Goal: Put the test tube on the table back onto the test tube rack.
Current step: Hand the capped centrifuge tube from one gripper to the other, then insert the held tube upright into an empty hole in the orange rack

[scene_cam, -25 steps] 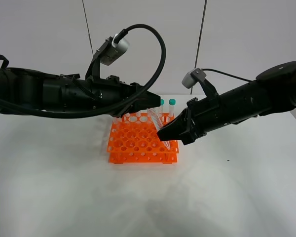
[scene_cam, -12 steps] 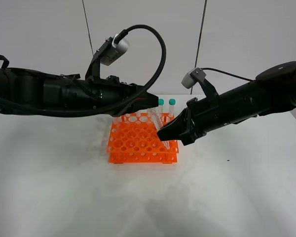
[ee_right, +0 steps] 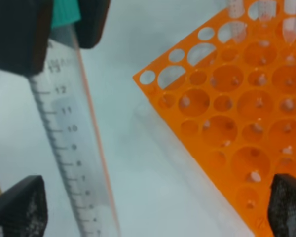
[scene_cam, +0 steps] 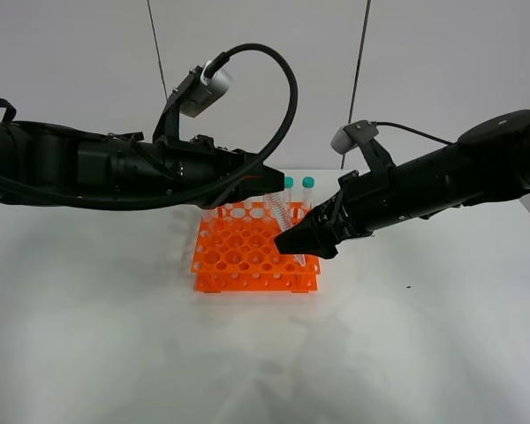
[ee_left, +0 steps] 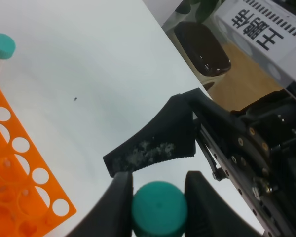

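Left pincer [ee_left: 159, 186] pinching the test tube [ee_right: 71, 143] by its green cap, right pincer [scene_cam: 296, 240] spread wide around the tube, orange test tube rack [scene_cam: 247, 256] below both.

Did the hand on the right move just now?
Yes. The right hand opened, and its tip slid a little left over the orange rack.

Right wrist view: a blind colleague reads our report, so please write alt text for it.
A slim clear plastic test tube with graduation marks and a teal-green cap hangs tilted, gripped at the cap by the left gripper, over the white table beside the orange rack of round holes. The right gripper is open, fingertips wide apart around the tube.
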Motion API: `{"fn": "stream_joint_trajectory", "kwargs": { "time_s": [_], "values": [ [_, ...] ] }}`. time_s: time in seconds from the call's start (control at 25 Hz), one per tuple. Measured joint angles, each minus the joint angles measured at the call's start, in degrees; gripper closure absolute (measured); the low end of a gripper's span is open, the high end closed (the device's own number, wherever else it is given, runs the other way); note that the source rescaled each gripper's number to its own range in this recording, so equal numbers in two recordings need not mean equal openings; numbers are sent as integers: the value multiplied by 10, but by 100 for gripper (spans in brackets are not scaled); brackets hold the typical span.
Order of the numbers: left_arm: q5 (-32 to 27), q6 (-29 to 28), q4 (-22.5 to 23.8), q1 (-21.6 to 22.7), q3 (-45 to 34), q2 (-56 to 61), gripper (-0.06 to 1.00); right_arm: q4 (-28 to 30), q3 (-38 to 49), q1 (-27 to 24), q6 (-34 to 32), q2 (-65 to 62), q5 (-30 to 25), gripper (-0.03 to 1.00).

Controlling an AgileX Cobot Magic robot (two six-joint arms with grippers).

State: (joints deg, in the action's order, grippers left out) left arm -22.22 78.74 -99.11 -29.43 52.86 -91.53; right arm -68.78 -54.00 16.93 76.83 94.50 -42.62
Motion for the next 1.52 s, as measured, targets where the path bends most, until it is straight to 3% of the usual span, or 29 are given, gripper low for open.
{"fn": "stream_joint_trajectory", "kwargs": {
  "time_s": [0.16, 0.24, 0.52, 0.64, 0.72, 1.12, 1.52],
  "values": [
    [0, -1, 0, 0, 0, 0, 93, 75, -21, 0, -90, -27, -12, -3],
    [0, -2, 0, 0, 0, 0, 93, 143, -51, 0, -179, -43, -29, -3],
    [0, -2, 0, 0, 0, 0, 93, 470, -139, 0, -523, -69, -125, -3],
    [0, -2, 0, 0, 0, 0, 93, 586, -141, -1, -644, -66, -133, -2],
    [0, -2, 0, 0, 0, 0, 93, 627, -141, -9, -692, -60, -146, -1],
    [0, -3, 0, 0, 0, 0, 93, 655, -141, -163, -688, -59, -199, 0],
    [0, -3, 0, 0, 0, 0, 93, 652, -116, -174, -706, -138, -263, 3]
  ]
}}
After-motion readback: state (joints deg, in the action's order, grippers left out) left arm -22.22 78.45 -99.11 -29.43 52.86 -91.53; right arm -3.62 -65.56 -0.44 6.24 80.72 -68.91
